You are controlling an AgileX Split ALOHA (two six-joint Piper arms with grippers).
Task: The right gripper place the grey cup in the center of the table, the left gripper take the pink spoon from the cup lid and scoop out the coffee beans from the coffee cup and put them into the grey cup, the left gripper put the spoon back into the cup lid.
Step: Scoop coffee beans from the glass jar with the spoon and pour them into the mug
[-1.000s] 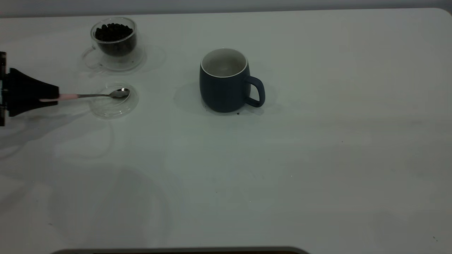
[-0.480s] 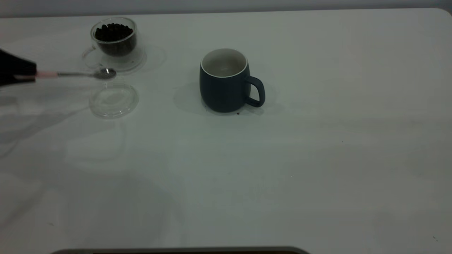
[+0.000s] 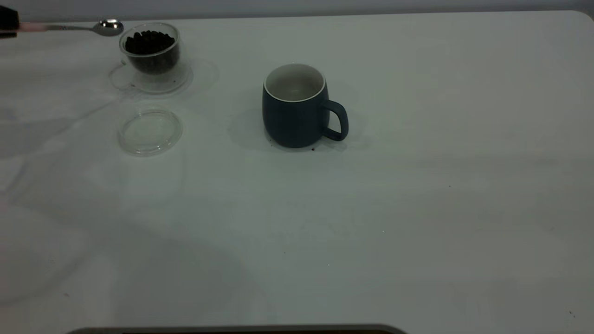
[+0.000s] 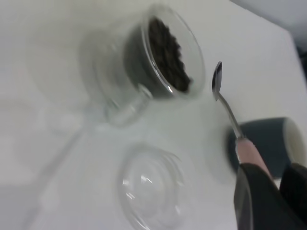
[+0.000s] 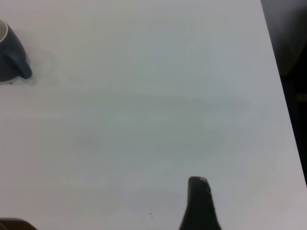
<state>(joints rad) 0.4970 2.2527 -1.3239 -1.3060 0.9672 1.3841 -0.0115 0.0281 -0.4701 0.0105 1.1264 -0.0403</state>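
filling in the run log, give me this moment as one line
phase: spoon to beans | left gripper: shut on pink spoon, beside coffee cup rim | cup lid: bare | grey cup: centred, no beans visible | right gripper: idle

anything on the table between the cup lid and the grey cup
Nothing: in the exterior view, bare table lies between the cup lid and the grey cup.

Left gripper (image 4: 261, 191) is up at the far left edge, fingers clamped tight. Right gripper (image 5: 199, 206) hangs high over the right side, idle.
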